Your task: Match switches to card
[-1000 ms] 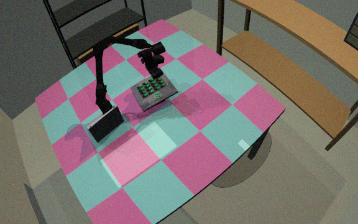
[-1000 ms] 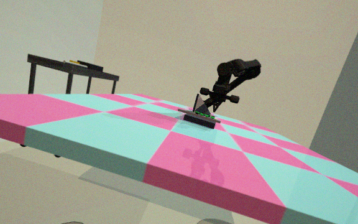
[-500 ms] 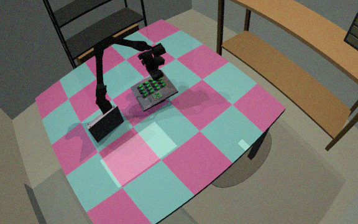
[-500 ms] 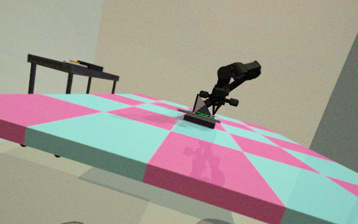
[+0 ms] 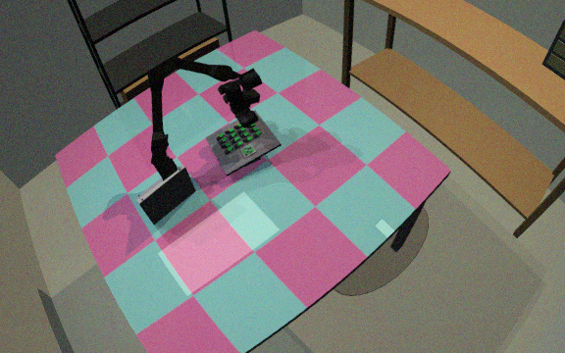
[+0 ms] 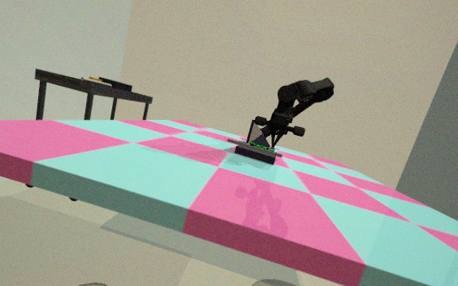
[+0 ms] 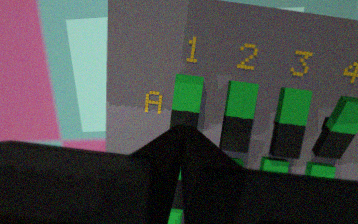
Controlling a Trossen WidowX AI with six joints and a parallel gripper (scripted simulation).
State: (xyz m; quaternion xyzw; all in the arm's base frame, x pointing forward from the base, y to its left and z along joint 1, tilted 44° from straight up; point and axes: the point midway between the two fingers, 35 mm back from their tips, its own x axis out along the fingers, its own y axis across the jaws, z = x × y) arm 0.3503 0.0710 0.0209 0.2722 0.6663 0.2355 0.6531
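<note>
The switch panel (image 5: pixel 267 142) (image 6: pixel 234 141) (image 7: pixel 145 40) bears rows of green and dark grey rocker switches. The small card (image 5: pixel 248 150) lies beside the grid in the top view; its squares are too small to read. My gripper (image 5: pixel 249 121) (image 6: pixel 273 147) (image 7: pixel 183 134) is shut and empty, its tips down at the near, dark half of switch A1 (image 7: pixel 188 92); contact cannot be told. Switches A2 (image 7: pixel 241 100) and A3 (image 7: pixel 295 106) look tilted alike. Switch A4 (image 7: pixel 345 115) is tilted differently from them. The fingers hide most of the rows below A.
A black upright board (image 5: pixel 168 197) stands on the checkered table (image 5: pixel 314 245) (image 6: pixel 119 167) beside the arm's base. A wooden shelf unit (image 5: pixel 441 123), a dark rack (image 5: pixel 157 44) and a dark side table (image 6: pixel 64 84) stand away from the panel.
</note>
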